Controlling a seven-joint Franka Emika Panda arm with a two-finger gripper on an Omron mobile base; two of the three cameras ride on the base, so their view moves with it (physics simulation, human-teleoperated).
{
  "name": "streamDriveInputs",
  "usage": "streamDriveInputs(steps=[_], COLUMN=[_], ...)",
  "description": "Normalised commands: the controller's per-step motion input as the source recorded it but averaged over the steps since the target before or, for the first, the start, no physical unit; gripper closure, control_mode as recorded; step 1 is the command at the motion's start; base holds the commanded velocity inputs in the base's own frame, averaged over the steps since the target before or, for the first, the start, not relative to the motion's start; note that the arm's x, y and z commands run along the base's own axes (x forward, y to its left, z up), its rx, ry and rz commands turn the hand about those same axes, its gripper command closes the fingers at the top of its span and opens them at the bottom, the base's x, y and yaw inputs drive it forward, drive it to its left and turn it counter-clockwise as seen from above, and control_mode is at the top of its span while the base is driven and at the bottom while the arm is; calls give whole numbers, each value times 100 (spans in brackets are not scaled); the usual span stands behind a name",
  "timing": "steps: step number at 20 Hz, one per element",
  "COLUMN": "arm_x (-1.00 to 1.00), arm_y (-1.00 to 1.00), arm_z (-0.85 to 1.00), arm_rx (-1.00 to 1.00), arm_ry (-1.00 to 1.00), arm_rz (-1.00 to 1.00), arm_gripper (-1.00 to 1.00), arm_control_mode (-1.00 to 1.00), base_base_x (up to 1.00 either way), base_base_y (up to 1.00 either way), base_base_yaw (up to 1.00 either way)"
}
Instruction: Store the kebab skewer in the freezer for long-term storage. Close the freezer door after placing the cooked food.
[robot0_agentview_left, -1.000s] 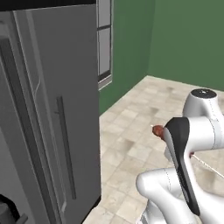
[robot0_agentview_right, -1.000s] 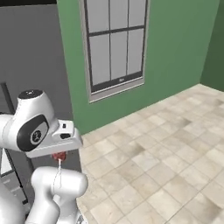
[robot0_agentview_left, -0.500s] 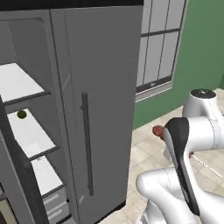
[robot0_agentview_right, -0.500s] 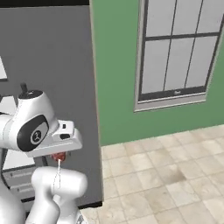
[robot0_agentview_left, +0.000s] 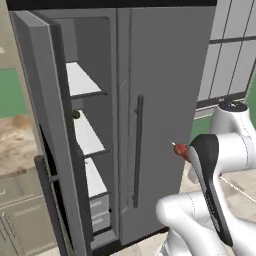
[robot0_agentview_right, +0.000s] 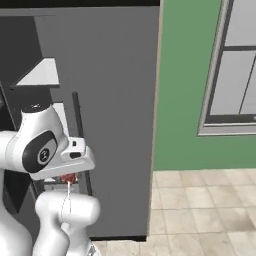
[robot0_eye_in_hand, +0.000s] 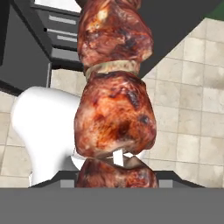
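Green walls and a tiled floor (robot0_agentview_right: 210, 200) sit behind the tall grey fridge. Its freezer door (robot0_agentview_left: 47, 150) stands open, showing the freezer (robot0_agentview_left: 87, 140) with white shelves. The hand (robot0_agentview_right: 68, 176) seems closed around the kebab skewer (robot0_eye_in_hand: 114, 96), held up near the plain grey door (robot0_agentview_left: 160, 100)

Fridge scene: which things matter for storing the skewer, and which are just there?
Job:
- kebab skewer, held in the shut gripper
- freezer, open, white shelves showing
- freezer door, swung open on the left

Just there:
- small green item on a freezer shelf
- plain grey door, closed
- window
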Motion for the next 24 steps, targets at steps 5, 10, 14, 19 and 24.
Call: streamDriveInputs(steps=[5, 10, 14, 19, 24], arm_x=[0, 0, 0, 0, 0], arm_y=[0, 0, 0, 0, 0], arm_z=[0, 0, 0, 0, 0], arm_rx=[0, 0, 0, 0, 0], arm_ry=[0, 0, 0, 0, 0], arm_rz=[0, 0, 0, 0, 0], arm_gripper=[100, 100, 100, 100, 100], arm_control_mode=[100, 100, 100, 100, 100], base_base_x=[4, 24, 24, 34, 41], base_base_y=[58, 37, 0, -10, -11], base_base_yaw=[32, 37, 49, 52, 56])
